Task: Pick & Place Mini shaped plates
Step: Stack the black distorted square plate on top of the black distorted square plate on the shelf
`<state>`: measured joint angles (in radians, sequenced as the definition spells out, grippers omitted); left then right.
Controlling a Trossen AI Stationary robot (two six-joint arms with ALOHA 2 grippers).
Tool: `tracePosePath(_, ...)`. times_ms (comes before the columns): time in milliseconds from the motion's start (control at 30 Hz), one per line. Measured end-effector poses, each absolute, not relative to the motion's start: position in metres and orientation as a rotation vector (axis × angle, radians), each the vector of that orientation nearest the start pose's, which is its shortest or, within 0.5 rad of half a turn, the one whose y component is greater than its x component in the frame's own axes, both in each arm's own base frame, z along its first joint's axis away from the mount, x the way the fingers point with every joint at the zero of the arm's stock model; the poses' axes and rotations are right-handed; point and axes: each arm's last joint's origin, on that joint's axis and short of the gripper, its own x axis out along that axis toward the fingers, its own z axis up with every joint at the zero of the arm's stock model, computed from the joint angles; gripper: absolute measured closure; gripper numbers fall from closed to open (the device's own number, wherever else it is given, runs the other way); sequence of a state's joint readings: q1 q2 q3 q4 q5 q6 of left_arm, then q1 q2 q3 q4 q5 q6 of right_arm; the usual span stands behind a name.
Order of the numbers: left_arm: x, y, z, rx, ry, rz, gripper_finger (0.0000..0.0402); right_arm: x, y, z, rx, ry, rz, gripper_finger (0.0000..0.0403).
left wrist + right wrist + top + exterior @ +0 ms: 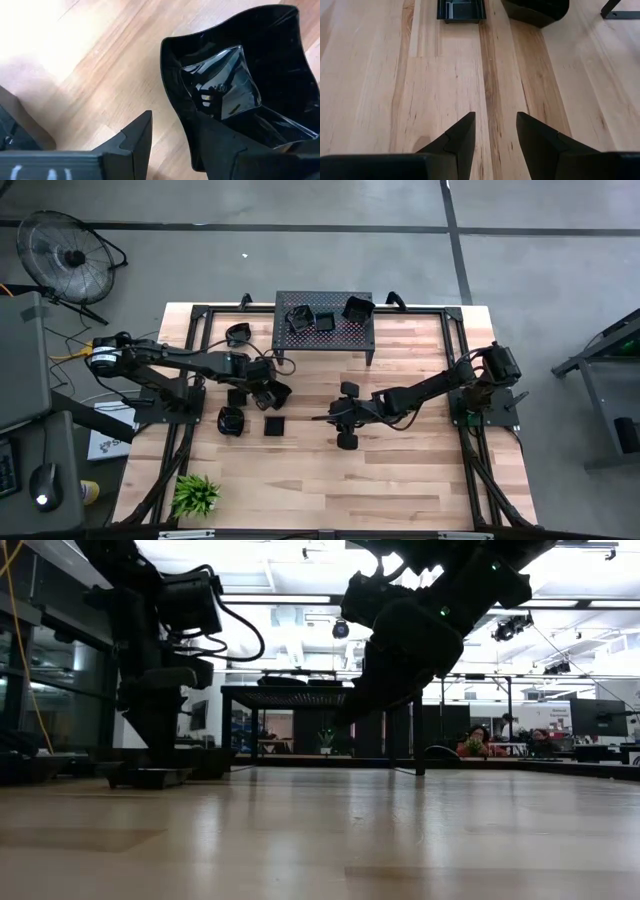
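Perforated stand [324,308] at the far edge of the table [400,470]: three mini shaped plates rest on its top, a lobed one [298,319] at the left, a square one [325,319] in the middle, and a larger square one [358,307] at the right corner. None of them is stacked on another.

On the wood itself: one plate [238,334] left of the stand, a round one [231,420] and a small flat square one [274,424] in front of the left arm, and another [237,396] just behind those.

Left gripper [268,392] is open around the rim of a glossy square dish [235,90], one finger [220,150] inside and the other [132,145] outside. The dish is tilted, its open face turned towards the wrist camera, resting on the wood between stand and loose plates. The outline is squarish, with no clear long axis.

Right gripper [495,132] hovers over bare wood at mid-table, fingers apart, nothing between them. The small square plate [461,10] lies ahead of it.
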<state>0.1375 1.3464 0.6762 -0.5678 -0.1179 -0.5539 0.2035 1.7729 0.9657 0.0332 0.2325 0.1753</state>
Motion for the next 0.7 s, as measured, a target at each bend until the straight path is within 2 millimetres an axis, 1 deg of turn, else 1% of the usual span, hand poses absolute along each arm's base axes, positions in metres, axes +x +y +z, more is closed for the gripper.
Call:
tracePosePath(400, 0.2219, 0.0338, 0.1653, -0.497, 1.125, 0.541, 0.0263, 0.3484, 0.0652, 0.1596, -0.001, 0.749, -0.093, 0.0265)
tracePosePath(500, 0.2220, 0.0336, 0.1653, -0.499, 1.127, 0.532, 0.0281, 0.3484, 0.0652, 0.1596, -0.001, 0.749, -0.093, 0.0265)
tracePosePath(700, 0.2220, 0.0334, 0.1653, -0.494, 1.130, 0.521, 0.0331, 0.3484, 0.0652, 0.1596, -0.001, 0.749, -0.093, 0.0265)
